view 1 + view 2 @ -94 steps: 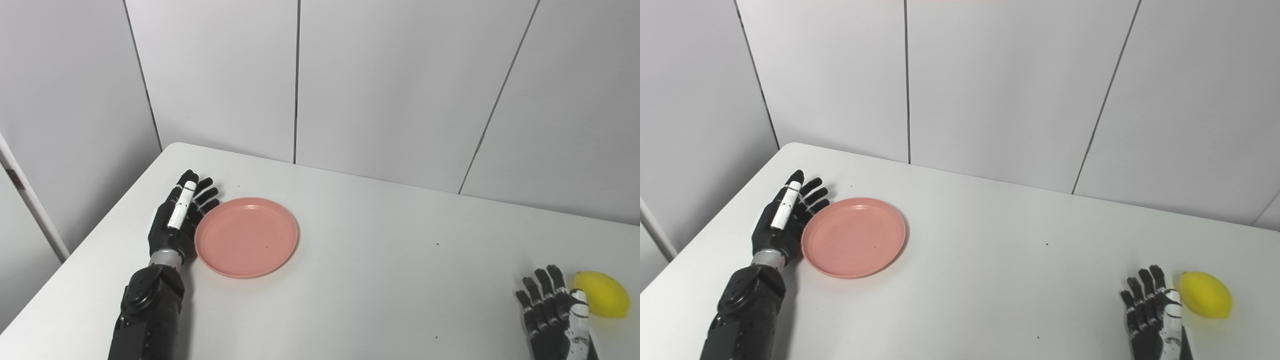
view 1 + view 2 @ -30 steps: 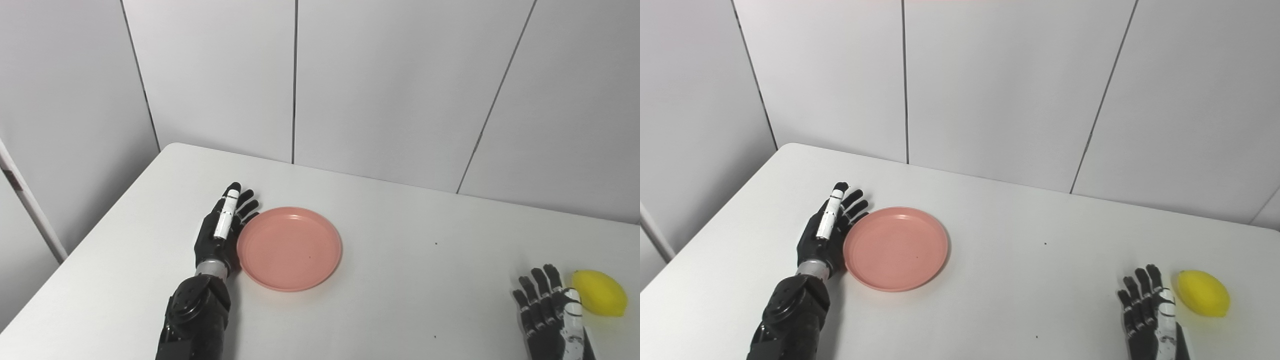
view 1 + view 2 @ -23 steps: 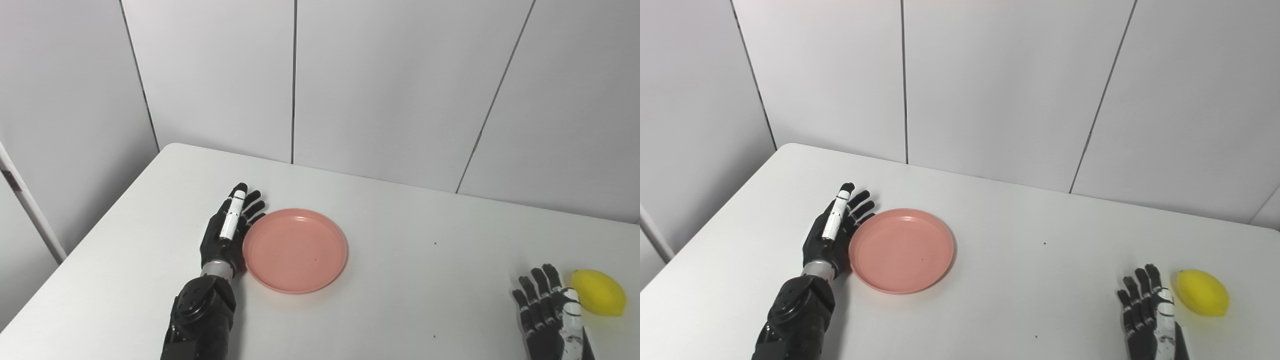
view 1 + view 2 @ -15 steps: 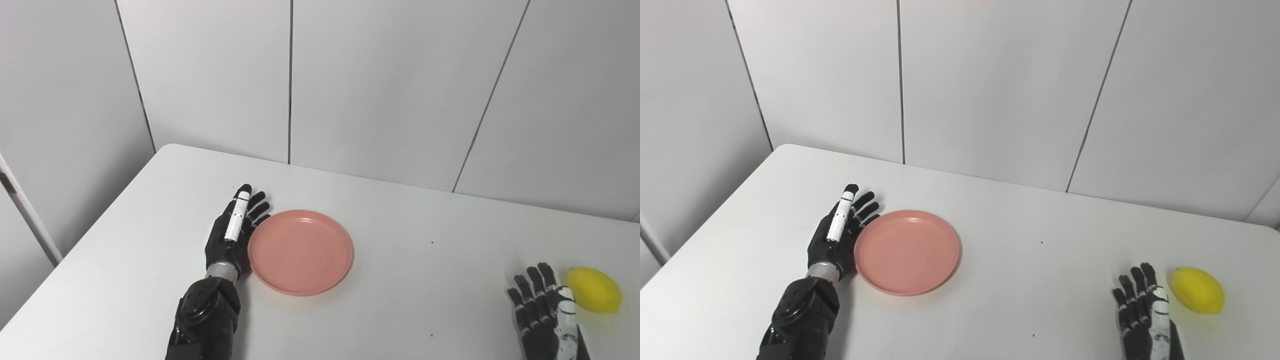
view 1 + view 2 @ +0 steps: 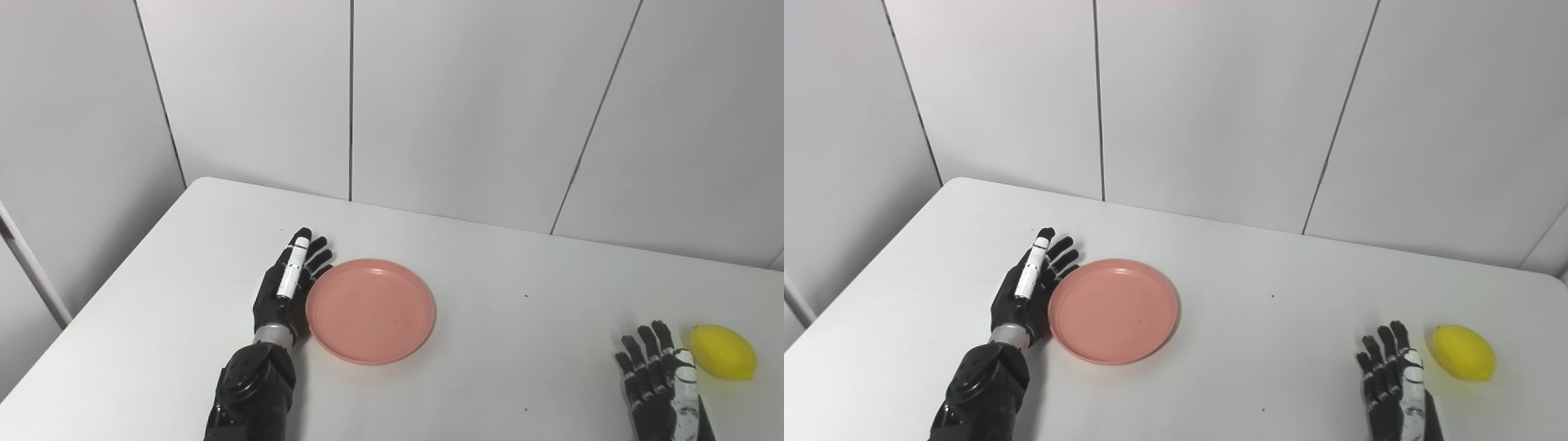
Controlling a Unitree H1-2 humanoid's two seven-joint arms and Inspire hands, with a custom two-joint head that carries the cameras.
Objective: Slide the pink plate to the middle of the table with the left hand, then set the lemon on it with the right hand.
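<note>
At the bottom right of the frame, the right hand (image 5: pixel 661 380) rises from the lower edge, black with a white thumb, its fingers straight and spread apart, holding nothing. It rests low over the white table (image 5: pixel 520 380). Just beside it, toward the right edge of the frame, lies the yellow lemon (image 5: pixel 723 352) on the tabletop; a narrow strip of table shows between the lemon and the thumb, so they look apart.

At the lower left of centre, the left arm (image 5: pixel 251 392) comes up from the bottom edge, dark and jointed. The left hand (image 5: pixel 286 294) stands on its edge, fingers extended and slightly fanned, gripping nothing, pointing toward the top of the frame. Its palm side lies against the left rim of the pink plate (image 5: pixel 371 310).

The pink plate is round, shallow and bare, flat on the table a little left of the frame's centre. It is well apart from the lemon.

Across the upper half of the frame stands a wall (image 5: pixel 465 104) of pale grey panels with thin dark vertical seams.
</note>
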